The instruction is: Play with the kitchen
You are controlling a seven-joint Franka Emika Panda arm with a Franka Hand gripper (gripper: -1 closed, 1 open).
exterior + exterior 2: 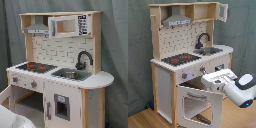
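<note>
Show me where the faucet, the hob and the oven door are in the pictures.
faucet (pixel 84 58), first exterior view, on its black curved neck.
hob (pixel 34 66), first exterior view, on the black plate with red rings.
oven door (pixel 198 104), second exterior view, on its window, door hanging open.

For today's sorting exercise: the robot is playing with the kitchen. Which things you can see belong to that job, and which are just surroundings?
Part of the job:
- kitchen
- its open oven door
- hob
- sink
- faucet
- knobs
- robot arm

Just surroundings:
- grey curtain
- wooden floor
</note>
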